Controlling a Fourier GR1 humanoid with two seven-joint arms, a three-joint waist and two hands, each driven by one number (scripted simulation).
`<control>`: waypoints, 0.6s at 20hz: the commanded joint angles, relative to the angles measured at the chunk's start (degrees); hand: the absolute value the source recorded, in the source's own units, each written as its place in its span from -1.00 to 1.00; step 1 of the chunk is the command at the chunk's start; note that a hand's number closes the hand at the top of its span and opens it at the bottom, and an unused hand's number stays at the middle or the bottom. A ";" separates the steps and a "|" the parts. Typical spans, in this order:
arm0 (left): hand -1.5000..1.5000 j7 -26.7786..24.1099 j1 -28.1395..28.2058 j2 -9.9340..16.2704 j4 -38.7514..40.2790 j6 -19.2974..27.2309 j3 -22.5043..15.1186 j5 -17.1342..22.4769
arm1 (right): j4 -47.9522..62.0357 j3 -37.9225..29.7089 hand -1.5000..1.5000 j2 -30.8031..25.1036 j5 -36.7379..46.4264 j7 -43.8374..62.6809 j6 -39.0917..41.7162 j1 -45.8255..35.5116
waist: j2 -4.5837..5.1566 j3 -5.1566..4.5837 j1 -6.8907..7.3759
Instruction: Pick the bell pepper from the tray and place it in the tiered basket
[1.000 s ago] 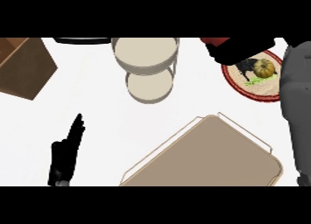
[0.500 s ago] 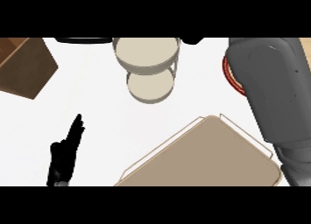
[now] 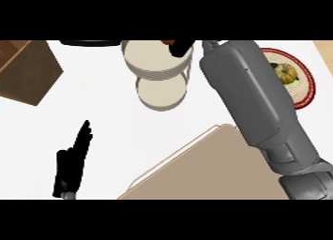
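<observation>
1. The right hand is over the upper tier of the tiered basket, at the view's top edge, fingers curled round something red.
2. That red sliver is probably the bell pepper; too little shows to be sure.
3. A bell pepper is light, hollow and waxy-skinned, so it may slip. It is best held across its broad shoulders rather than by the stem, and set down, not dropped.
4. The right forearm crosses the tray, which shows no pepper on it.
5. A patterned plate with a small gourd-like thing lies right of the arm.
6. The left hand rests at lower left, fingers straight.
</observation>
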 commanded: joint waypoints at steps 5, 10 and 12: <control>0.00 -0.62 -0.73 -0.48 0.83 0.19 0.46 -0.67 | 12.86 -5.28 1.00 3.51 -1.72 -6.88 -8.59 -0.64 | 0.10 0.03 -0.02; 0.00 0.18 0.21 0.54 -0.32 -1.34 0.02 -0.42 | 18.18 -11.57 -1.00 4.46 -12.28 -9.48 -11.69 -1.56 | 0.54 0.05 1.64; 0.00 0.77 -2.85 0.86 0.76 -2.01 0.91 0.09 | 17.61 -10.11 -1.00 4.47 -17.93 -10.27 -13.03 -2.17 | 0.36 0.02 1.82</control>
